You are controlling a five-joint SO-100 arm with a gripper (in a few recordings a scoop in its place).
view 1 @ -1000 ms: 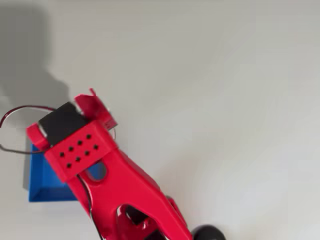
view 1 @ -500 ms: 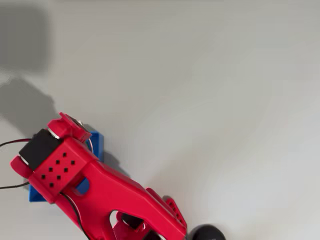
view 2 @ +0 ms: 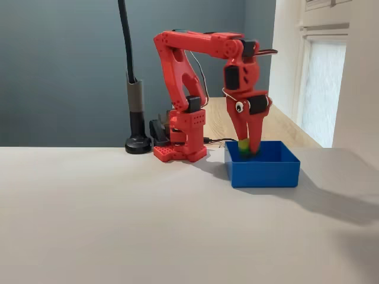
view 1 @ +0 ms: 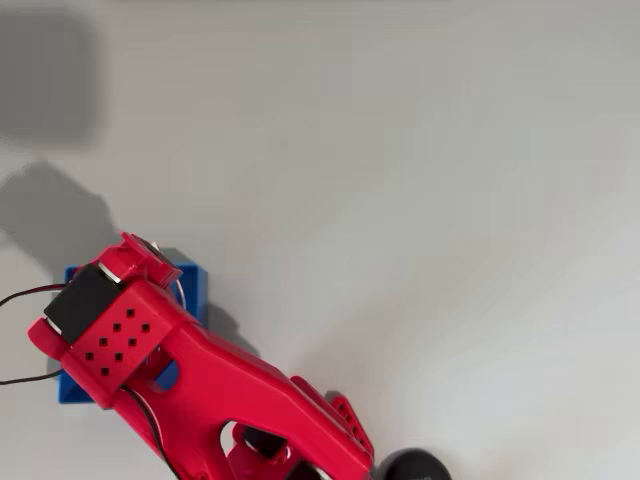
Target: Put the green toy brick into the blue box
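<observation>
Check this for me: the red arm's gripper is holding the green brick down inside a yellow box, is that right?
Not quite: the box is blue, not yellow. The fixed view shows the gripper reaching down into the blue box with the green toy brick between its fingers. The rest stands.

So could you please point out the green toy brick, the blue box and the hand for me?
green toy brick [view 2: 244, 146], fixed view, lime face between the fingers.
blue box [view 2: 265, 173], fixed view, front wall.
hand [view 2: 249, 152], fixed view, between the fingertips.
</observation>
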